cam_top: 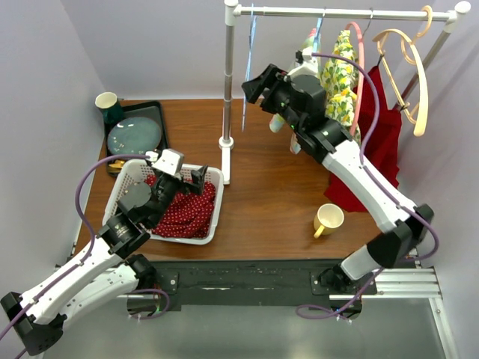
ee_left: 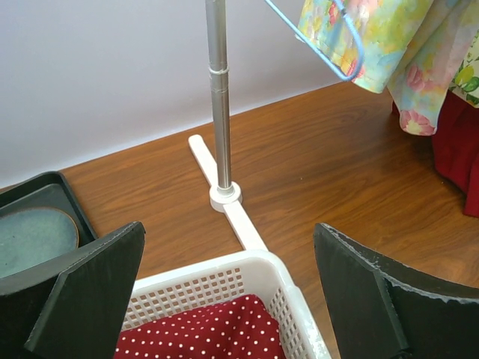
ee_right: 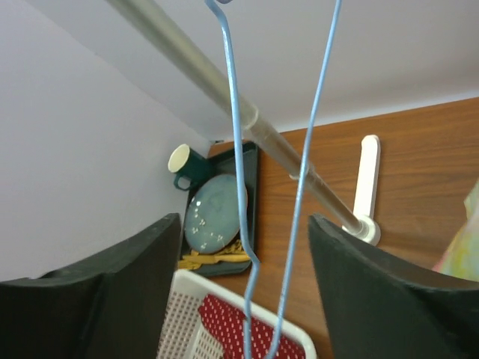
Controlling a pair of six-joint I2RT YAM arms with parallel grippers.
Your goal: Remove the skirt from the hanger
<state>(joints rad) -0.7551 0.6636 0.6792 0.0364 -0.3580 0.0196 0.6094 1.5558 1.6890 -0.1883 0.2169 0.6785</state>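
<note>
Both jaws gape wide, holding nothing; left gripper (cam_top: 183, 170) hovers low over the basket (cam_top: 127, 179); right gripper (cam_top: 252, 86) reaches up beside the blue hanger (ee_right: 236, 149); skirt (cam_top: 187, 213) (red, white-dotted) lies crumpled in the basket.

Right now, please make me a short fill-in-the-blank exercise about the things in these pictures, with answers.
1. The crumpled fabric skirt lying in the white plastic basket is ___ with white dots.
2. The thin blue wire hanger on the silver metal rail carries ___ clothing.
3. The ceramic mug standing directly on the brown wooden table is ___.
4. The left gripper above the basket has its jaws ___.
Answers: red; no; yellow; open.
</note>
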